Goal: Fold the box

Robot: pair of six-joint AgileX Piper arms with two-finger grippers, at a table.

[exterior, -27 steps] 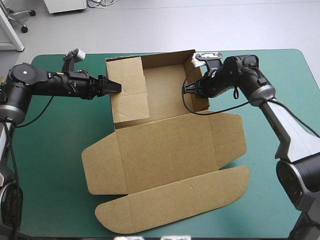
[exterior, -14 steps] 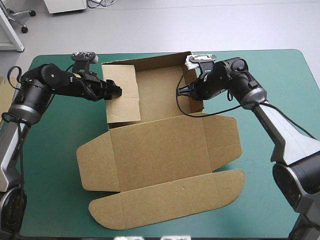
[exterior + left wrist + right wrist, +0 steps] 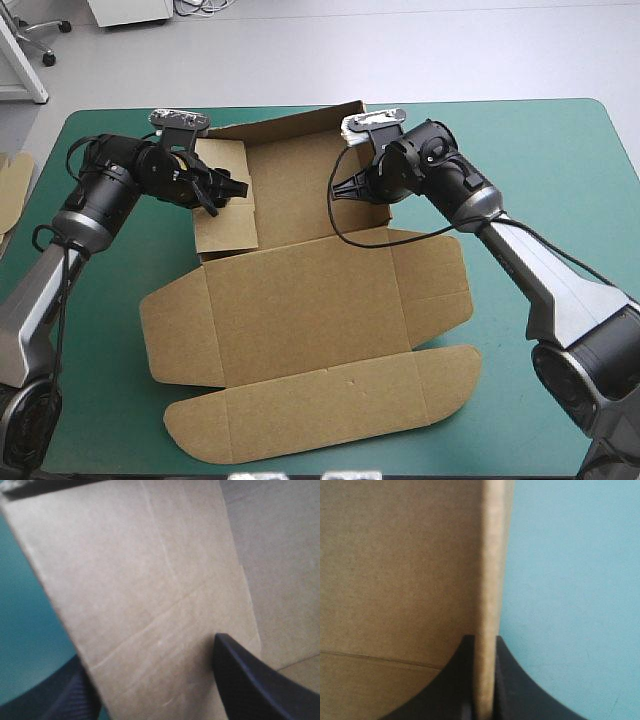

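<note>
- Box (image 3: pixel 310 300) half-built on the teal-green cover (image 3: pixel 560 180), middle of the table: tray part toward the far edge, lid part toward the near edge.
- Far wall of the tray upright.
- Left wall panel raised, creased across its middle.
- Lid and side flaps flat on the cover, with the long rounded flap nearest the near edge.
- Left gripper (image 3: pixel 232 190) in from the table's left, at the tray's left wall panel.
- Left wrist view: black fingers (image 3: pixel 250 680) spread apart, one on each side of that panel. Brown board fills the gap between them, not pinched.
- Right gripper (image 3: pixel 340 190) at the tray's right wall, close to the near right corner.
- Right wrist view: black fingers (image 3: pixel 512 680) all but closed, clamped on the wall's upright edge. Brown face on one side, teal-green cover on the other.
- Strip of spare brown board (image 3: pixel 12 185) at the table's left edge, well apart from the box.
</note>
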